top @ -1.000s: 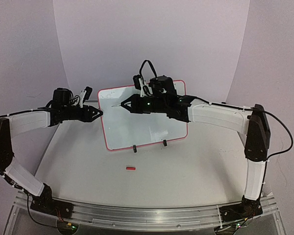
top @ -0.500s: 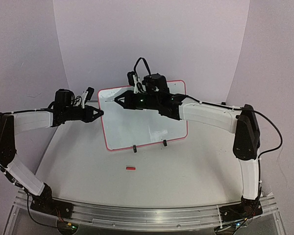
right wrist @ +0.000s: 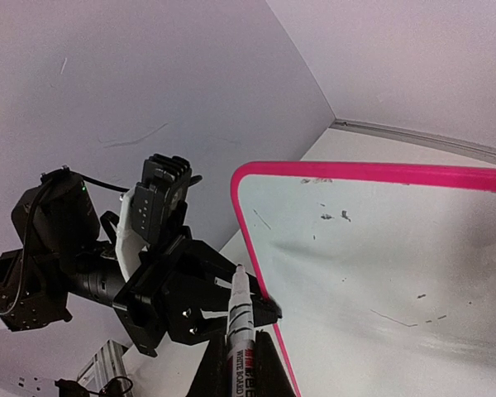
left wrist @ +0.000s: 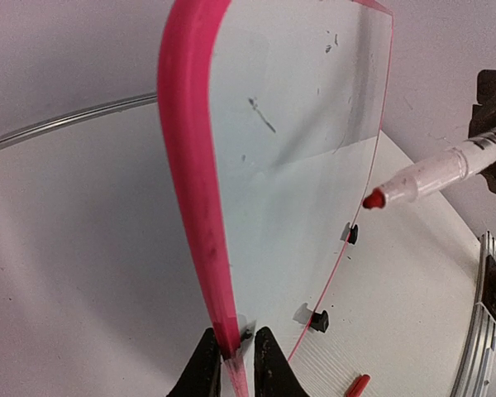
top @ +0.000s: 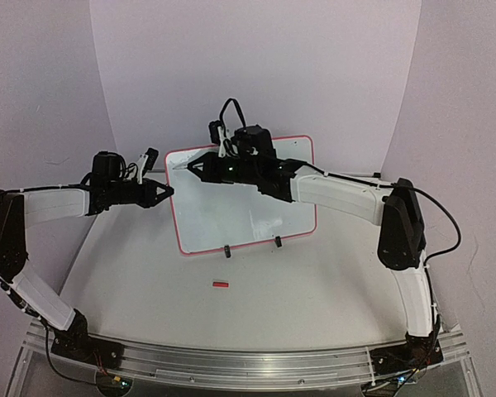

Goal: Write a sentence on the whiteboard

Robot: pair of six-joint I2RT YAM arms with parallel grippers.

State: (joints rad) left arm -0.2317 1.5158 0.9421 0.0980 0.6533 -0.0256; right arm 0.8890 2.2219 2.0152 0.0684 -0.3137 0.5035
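A rectangular white whiteboard [top: 231,217] with a thin red rounded-corner frame stands on its two small black plastic feet [top: 228,251] on the white table [top: 314,285], and both arms reach in toward it. The left end effector [left wrist: 236,354] is clamped on the whiteboard's left edge, one black finger [left wrist: 205,364] on each side of the red frame, roughly halfway up that edge in the top view. The right end effector [right wrist: 236,361] is closed on a white-barrelled marker [right wrist: 238,318] with black lettering and a red felt tip, which sticks out past the fingers toward the whiteboard's upper left corner. In the left wrist view the red tip lies in front of the writing face. Whether it touches the surface I cannot tell. The writing face shows a short thin dark stroke [left wrist: 262,115] near the upper left corner, a few small dark specks [right wrist: 331,217] a little further along the top and some faint dark dashes lower down. The rest of it looks glossy and reflects some grey shading. A small red cap-like piece [top: 221,284] lies flat on the table just in front of the whiteboard's feet, apart from both arms.
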